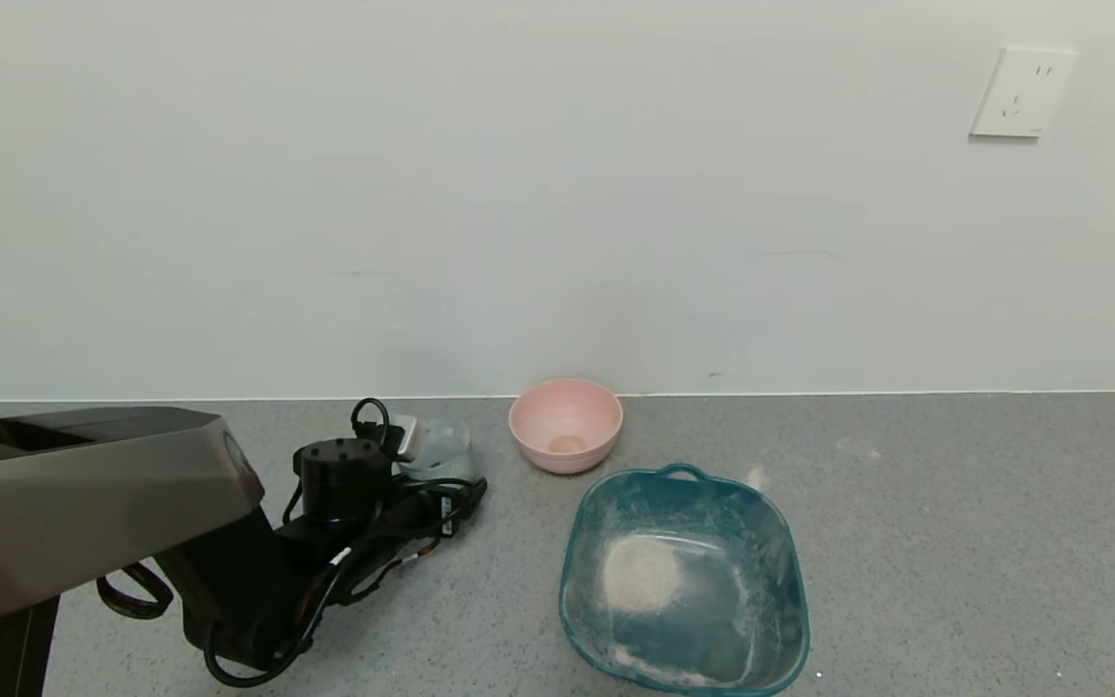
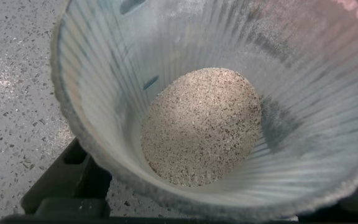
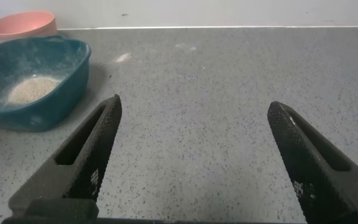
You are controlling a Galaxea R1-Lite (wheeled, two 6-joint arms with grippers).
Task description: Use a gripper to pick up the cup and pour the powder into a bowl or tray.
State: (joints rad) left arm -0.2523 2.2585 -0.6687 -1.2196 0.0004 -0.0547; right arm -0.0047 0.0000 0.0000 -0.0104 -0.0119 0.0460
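The clear ribbed cup (image 1: 439, 447) stands upright at the tip of my left gripper (image 1: 425, 467), to the left of the pink bowl. In the left wrist view the cup (image 2: 98, 93) fills the picture, with a pile of beige powder (image 2: 201, 127) in its bottom. The black fingers (image 2: 73, 183) sit on either side of the cup and are opening. I cannot tell whether the cup rests on the counter. The teal basin (image 1: 778, 542) sits to the right, nearer the front, with a small powder pile (image 1: 640, 573) inside. My right gripper (image 3: 194, 106) is open and empty over bare counter.
A small pink bowl (image 1: 565, 424) stands by the wall, between the cup and the basin. It also shows in the right wrist view (image 3: 22, 23), behind the basin (image 3: 42, 115). A wall socket (image 1: 1020, 93) is high on the right. The grey counter (image 1: 954, 542) stretches right of the basin.
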